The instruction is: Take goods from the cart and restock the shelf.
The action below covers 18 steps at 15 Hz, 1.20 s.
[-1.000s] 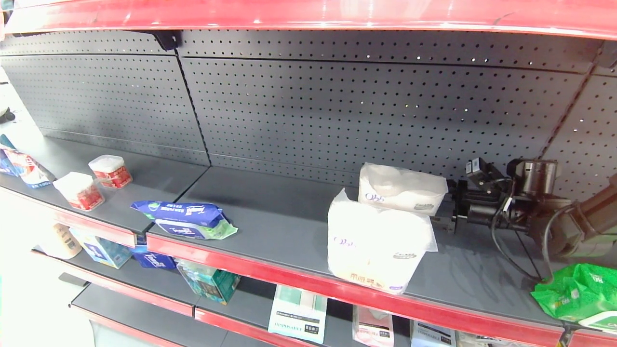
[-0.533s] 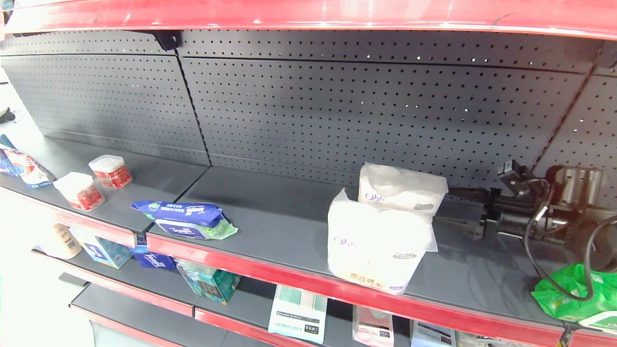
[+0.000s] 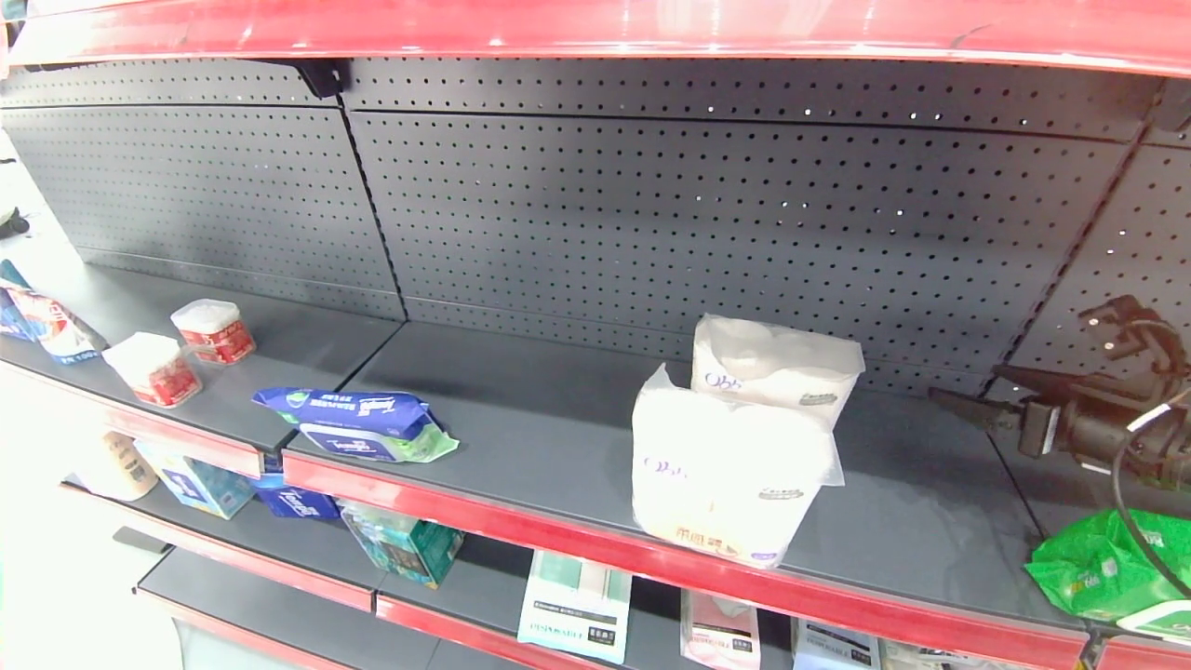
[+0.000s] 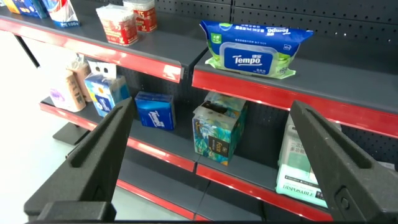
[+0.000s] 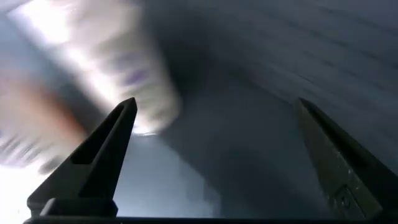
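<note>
The grey shelf (image 3: 558, 419) spans the head view. At centre right a big white tissue pack (image 3: 726, 475) stands at its red front lip, with a second tissue pack (image 3: 777, 363) just behind. A blue wet-wipes pack (image 3: 358, 423) lies at lower left. At the right edge my right gripper (image 3: 968, 389) is empty, fingers apart, clear of the packs. My left gripper (image 4: 211, 106) gapes too, holding nothing.

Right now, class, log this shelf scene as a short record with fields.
Shelf: grey, red front edge
Middle: front pack, rear pack behind it, both white
Left part: wipes, two tubs
Right edge: green pack
Right pincer: open, empty, beside the rear pack, apart
Left pincer: open, empty
</note>
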Tool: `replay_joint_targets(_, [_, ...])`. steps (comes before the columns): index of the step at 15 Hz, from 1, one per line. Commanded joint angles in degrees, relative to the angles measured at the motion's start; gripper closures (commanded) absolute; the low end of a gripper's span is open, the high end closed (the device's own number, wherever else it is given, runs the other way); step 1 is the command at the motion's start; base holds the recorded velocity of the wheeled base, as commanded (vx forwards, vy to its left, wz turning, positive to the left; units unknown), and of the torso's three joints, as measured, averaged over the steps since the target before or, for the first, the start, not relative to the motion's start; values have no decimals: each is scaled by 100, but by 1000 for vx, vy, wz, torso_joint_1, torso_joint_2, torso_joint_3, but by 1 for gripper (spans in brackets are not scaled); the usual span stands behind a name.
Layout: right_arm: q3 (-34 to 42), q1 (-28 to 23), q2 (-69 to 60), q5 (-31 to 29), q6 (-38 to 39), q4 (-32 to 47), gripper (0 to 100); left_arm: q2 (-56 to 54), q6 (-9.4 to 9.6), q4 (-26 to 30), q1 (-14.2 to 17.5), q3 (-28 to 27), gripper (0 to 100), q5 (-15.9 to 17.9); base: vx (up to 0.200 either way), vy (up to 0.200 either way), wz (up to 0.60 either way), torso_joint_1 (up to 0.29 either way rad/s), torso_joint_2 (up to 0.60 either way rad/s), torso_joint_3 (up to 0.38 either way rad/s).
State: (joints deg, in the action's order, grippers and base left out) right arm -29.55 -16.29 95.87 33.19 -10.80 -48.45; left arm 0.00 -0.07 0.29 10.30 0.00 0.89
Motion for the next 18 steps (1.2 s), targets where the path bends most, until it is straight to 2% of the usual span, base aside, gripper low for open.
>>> replay_joint_targets(1, [600, 55, -1404, -1412, 693, 134, 0, 0, -1, -3, 7, 0, 0, -1, 0, 0, 0, 0, 0, 0])
replay_joint_targets(2, [714, 29, -2054, -2010, 711, 547, 0, 0, -1, -3, 7, 0, 0, -1, 0, 0, 0, 0, 0, 0])
replay_joint_targets(4, [872, 55, -3549, -2810, 711, 1733, 0, 0, -1, -3, 7, 0, 0, -1, 0, 0, 0, 0, 0, 0])
replay_joint_targets(5, [1021, 108, -4102, -2977, 711, 2120, 0, 0, -1, -3, 7, 0, 0, -1, 0, 0, 0, 0, 0, 0])
replay_joint_targets(7, [1777, 618, -6220, -3144, 676, 3386, 0, 0, -1, -3, 7, 0, 0, -1, 0, 0, 0, 0, 0, 0])
replay_joint_targets(10, [1821, 732, -7926, -3109, 535, 4871, 0, 0, -1, -3, 7, 0, 0, -1, 0, 0, 0, 0, 0, 0])
replay_joint_targets(12, [2111, 759, -8673, -2986, 430, 5179, 0, 0, -1, -3, 7, 0, 0, -1, 0, 0, 0, 0, 0, 0])
replay_joint_targets(13, [2577, 820, -9068, -2731, 395, 5082, 0, 0, -1, -3, 7, 0, 0, -1, 0, 0, 0, 0, 0, 0])
replay_joint_targets(14, [2718, 820, -9051, -2695, 386, 4959, 0, 0, -1, -3, 7, 0, 0, -1, 0, 0, 0, 0, 0, 0])
replay_joint_targets(15, [2955, 820, -9024, -2660, 430, 4449, 0, 0, -1, 6, 7, 0, 0, -1, 0, 0, 0, 0, 0, 0])
replay_joint_targets(16, [2920, 890, -8963, -2520, 421, 4660, 0, 0, -1, -3, 7, 0, 0, -1, 0, 0, 0, 0, 0, 0])
replay_joint_targets(18, [2885, 1391, -8928, -2203, 421, 4721, 0, 0, -1, -3, 7, 0, 0, -1, 0, 0, 0, 0, 0, 0])
